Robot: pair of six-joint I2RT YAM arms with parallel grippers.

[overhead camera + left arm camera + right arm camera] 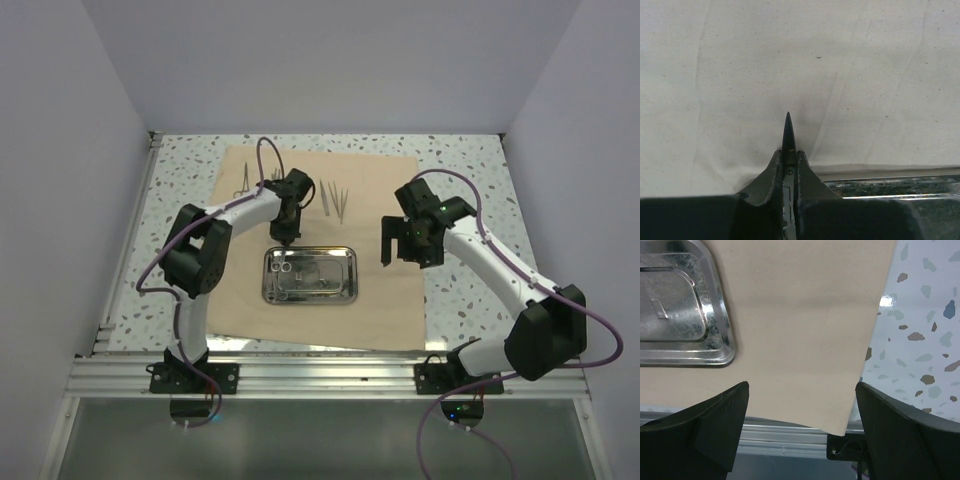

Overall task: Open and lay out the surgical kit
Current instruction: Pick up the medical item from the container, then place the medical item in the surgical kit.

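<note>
1. My left gripper point(788, 156) is pinched tight on a thin pointed instrument point(788, 131); its dark tip sticks out past the fingers, just above the cloth wrap point(740, 75) and beside the far rim of the steel tray point(890, 186).
2. My right gripper point(801, 386) hangs spread wide and holds nothing; it is over the cloth to the right of the tray, and the speckled table point(925, 340) shows past the cloth's edge.
3. The cloth lies opened flat with the tray near its middle; several laid-out instruments point(335, 202) sit in a row on the far part of the cloth, well apart from the tray; a ringed piece point(284, 268) appears to lie inside the tray.
4. I judge the held instrument light, stiff, slick and sharp-tipped; gripped this far back, it could pivot or slide in the pinch; I would set it down low and flat.
5. The cloth is soft and would ruck if the tip dragged; the tray is rigid and smooth and might skid when nudged; anything in it is best taken at the shank, not the rings.
</note>
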